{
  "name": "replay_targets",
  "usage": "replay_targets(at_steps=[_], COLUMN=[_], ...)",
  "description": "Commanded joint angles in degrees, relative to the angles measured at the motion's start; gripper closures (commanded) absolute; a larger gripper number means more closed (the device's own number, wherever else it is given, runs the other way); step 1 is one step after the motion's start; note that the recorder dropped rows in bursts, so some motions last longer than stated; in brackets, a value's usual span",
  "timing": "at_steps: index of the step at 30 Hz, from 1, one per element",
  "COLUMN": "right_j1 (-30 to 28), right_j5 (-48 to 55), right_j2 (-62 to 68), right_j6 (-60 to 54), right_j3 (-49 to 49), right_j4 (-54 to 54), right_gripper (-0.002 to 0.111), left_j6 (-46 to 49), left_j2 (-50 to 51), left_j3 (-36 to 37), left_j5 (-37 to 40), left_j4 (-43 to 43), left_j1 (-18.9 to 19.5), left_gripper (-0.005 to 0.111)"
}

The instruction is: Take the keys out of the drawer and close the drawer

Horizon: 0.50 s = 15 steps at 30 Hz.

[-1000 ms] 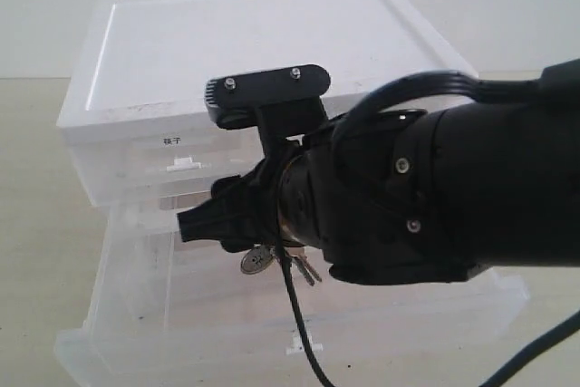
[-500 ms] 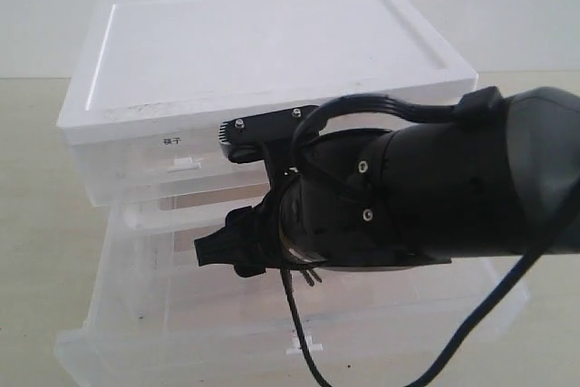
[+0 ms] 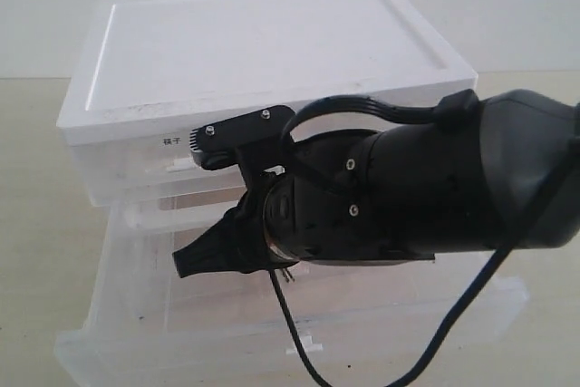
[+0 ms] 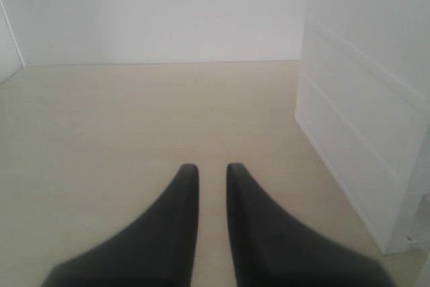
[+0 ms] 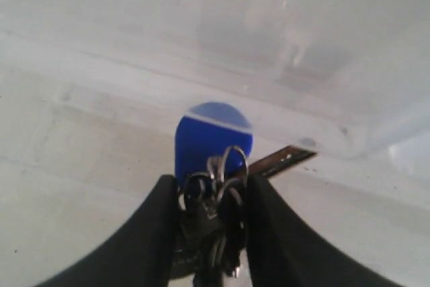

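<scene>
Right gripper (image 5: 211, 181): jaws closed in on the keys (image 5: 225, 166), one black finger on each side of the bunch, both touching it. Bunch sits right between the fingertips. Round blue tag (image 5: 209, 138) sticks out past the tips, and one flat key blade (image 5: 282, 158) pokes out sideways. Can't tell if the keys are lifted or resting on the drawer floor.

Keys are inside the drawer (image 3: 172, 337), near its back wall going by the right wrist view. Drawer is pulled well out of the white cabinet (image 3: 263, 43) and stands open, small white handle (image 3: 305, 348) at the front centre. In the exterior view the right arm (image 3: 426, 188) reaches in from the right and covers most of the bunch; only a small metal tip shows under the wrist. A black cable (image 3: 292, 328) hangs down over the drawer front. The labelled upper drawer (image 3: 136, 165) is shut.

Left gripper (image 4: 211, 174): all but closed, thin slit between the fingers, nothing in it. It hangs over the bare beige table (image 4: 101, 119), beside the cabinet's side wall, well clear of the drawer.
</scene>
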Motion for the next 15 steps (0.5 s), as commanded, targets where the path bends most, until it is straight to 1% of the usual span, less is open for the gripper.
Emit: replay_targets(at_steps=[1, 7, 12, 15], right_j1=[0.1, 2.3, 3.7, 5.0], right_j5=[0.1, 0.9, 6.8, 7.0], right_j2=[0.2, -5.1, -9.5, -11.9], right_j6=[-3.4, -5.6, -5.9, -6.3], right_j3=[0.9, 0.9, 0.9, 0.9], right_j4=[1.1, 0.0, -1.8, -2.6], right_gripper=[0.108, 0.108, 0.108, 0.108], left_j6=[0.0, 0.0, 0.0, 0.0], left_j2=[-0.1, -0.1, -0.1, -0.1], left_j3=[0.2, 0.2, 0.2, 0.2], left_j5=[-0.1, -0.1, -0.1, -0.1], left_j4=[0.0, 0.0, 0.0, 0.0], left_j1=[0.1, 0.1, 0.1, 0.1], left_gripper=[0.092, 0.092, 0.092, 0.092])
